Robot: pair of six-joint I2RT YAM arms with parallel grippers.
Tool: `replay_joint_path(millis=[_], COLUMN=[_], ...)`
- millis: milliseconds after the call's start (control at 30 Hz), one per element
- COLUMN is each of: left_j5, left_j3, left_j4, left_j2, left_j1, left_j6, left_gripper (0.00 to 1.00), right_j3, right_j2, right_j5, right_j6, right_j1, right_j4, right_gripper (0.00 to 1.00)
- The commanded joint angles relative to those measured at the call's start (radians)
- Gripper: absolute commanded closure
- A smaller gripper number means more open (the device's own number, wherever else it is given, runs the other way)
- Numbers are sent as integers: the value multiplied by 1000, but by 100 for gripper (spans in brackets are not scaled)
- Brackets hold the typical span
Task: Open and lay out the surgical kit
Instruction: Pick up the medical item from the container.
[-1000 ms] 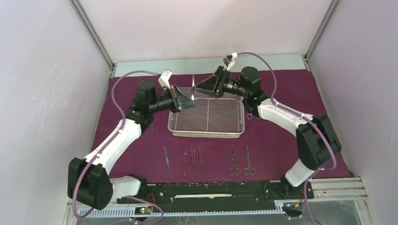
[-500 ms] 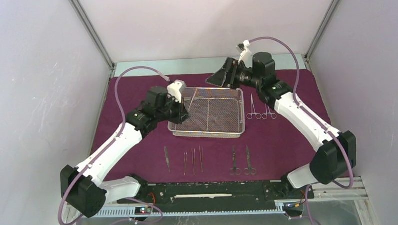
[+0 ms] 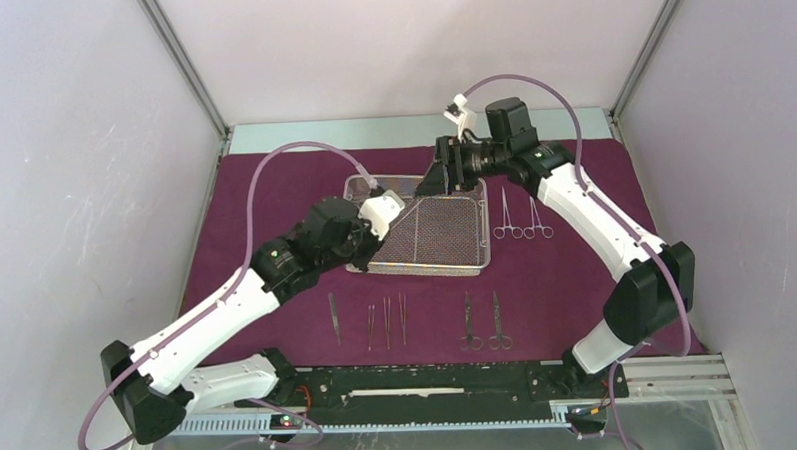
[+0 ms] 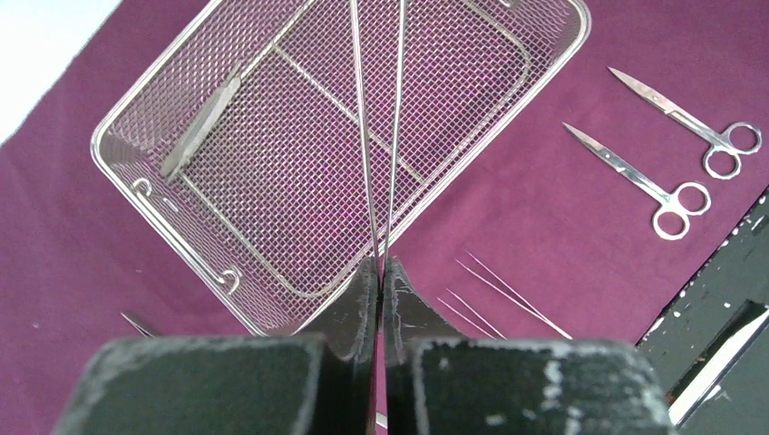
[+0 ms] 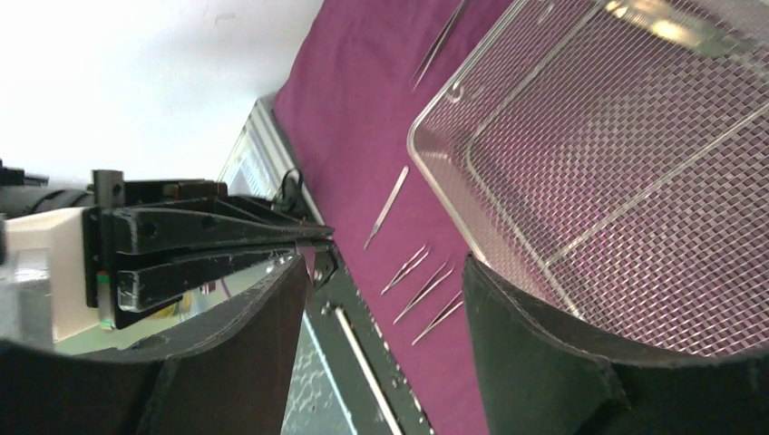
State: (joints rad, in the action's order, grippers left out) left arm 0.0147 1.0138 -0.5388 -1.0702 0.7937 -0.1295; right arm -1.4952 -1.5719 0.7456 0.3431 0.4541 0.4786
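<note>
The maroon cloth (image 3: pixel 576 269) lies spread flat with the wire-mesh tray (image 3: pixel 478 237) on it. My left gripper (image 3: pixel 373 244) (image 4: pixel 381 267) hangs over the tray's near left corner, shut on a pair of long thin tweezers (image 4: pixel 379 136) (image 3: pixel 404 217) whose prongs reach out over the mesh. One flat steel instrument (image 4: pixel 199 127) lies inside the tray (image 4: pixel 118 136). My right gripper (image 3: pixel 435 179) (image 5: pixel 381 299) is open above the middle of the tray's far side, with nothing between its fingers (image 5: pixel 562 344).
A slim blade (image 3: pixel 334 317), three tweezers (image 3: pixel 386 320) and two scissors (image 3: pixel 483 322) lie in a row on the cloth's near edge. Two ring-handled clamps (image 3: pixel 521 218) lie right of the tray. The black base rail (image 3: pixel 430 379) runs along the front.
The two grippers met at the upright tweezers behind the tray. The right one opened and pulled away to the right; the left one carried the tweezers toward the tray's near left corner.
</note>
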Motion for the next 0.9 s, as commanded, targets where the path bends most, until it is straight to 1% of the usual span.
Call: replay_joint_path(millis=[0, 167, 267, 367, 533, 700, 867], left_j5=[50, 76, 102, 124, 146, 174, 185], left_j3=[-14, -35, -40, -45, -63, -69, -72], left_j4=[25, 26, 28, 32, 40, 44, 49], left_j2=[53, 44, 38, 44, 55, 55, 59], left_j1=[55, 107, 135, 146, 157, 173, 174], left_j6=[-118, -167, -186, -202, -218, -229, -234], left_gripper=[100, 100, 100, 100, 100, 100, 100], right_j3=[-28, 1, -4, -7, 10, 8, -12], right_j2=[5, 24, 22, 20, 32, 44, 31], right_j5=[134, 183, 207, 210, 223, 244, 231], right_j6=[-106, -122, -157, -191, -216, -232, -275], right_j1=[13, 26, 41, 54, 55, 68, 91], right_j4=[91, 93, 130, 181, 209, 225, 283], right_gripper=[30, 33, 36, 41, 53, 57, 64])
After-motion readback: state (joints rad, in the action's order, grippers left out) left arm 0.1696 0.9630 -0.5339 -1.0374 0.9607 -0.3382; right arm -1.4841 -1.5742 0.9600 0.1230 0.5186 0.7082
